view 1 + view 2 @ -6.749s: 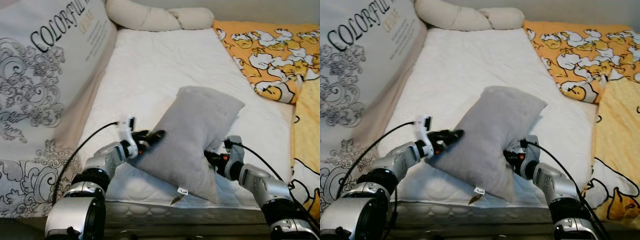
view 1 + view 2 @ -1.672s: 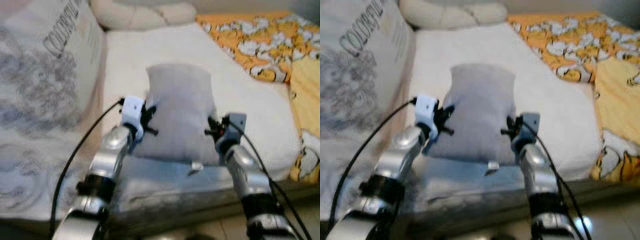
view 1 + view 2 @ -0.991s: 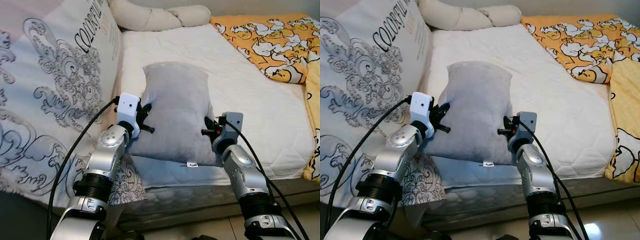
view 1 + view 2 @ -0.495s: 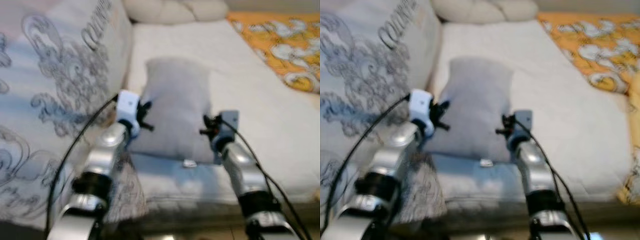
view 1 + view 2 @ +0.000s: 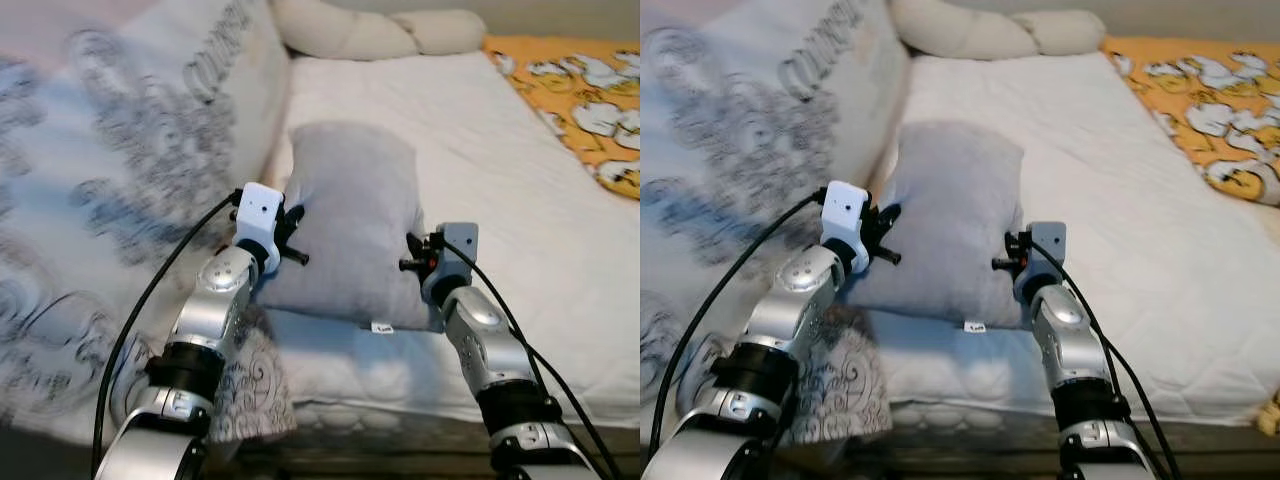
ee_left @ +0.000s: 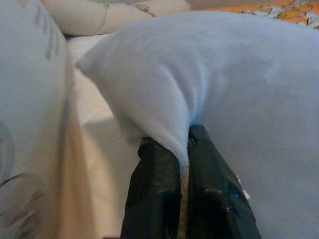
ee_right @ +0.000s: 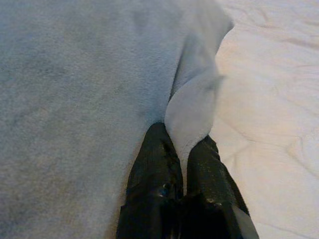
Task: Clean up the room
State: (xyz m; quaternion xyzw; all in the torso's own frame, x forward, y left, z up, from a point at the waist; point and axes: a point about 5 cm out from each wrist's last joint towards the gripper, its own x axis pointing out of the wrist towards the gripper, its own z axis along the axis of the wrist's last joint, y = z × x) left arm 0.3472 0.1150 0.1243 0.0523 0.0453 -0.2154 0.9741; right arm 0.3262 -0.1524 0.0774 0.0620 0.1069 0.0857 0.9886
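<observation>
White mattress (image 5: 520,200) spreads out before us, with a long cream bolster (image 5: 380,35) lying across its far end and an orange quilt printed with white cartoon ducks (image 5: 1210,110) bunched along its right side. On our left, a large pale duvet with grey scrollwork and black lettering (image 5: 130,180) is heaped against the bed and hangs down over its near edge. We hold a grey pillow (image 5: 350,220) between our two arms, above the near left part of the mattress, close beside the patterned duvet. Our left tool (image 6: 182,149) is pinched tight on a fold of the pillow's left edge; the fabric rises from between its two black fingers (image 6: 154,189). Our right tool (image 7: 180,144) is clamped the same way on a ridge of cloth at the pillow's right edge, with bare mattress just beyond it. A small white tag (image 5: 380,327) hangs from the pillow's near edge, between our two wrists.
</observation>
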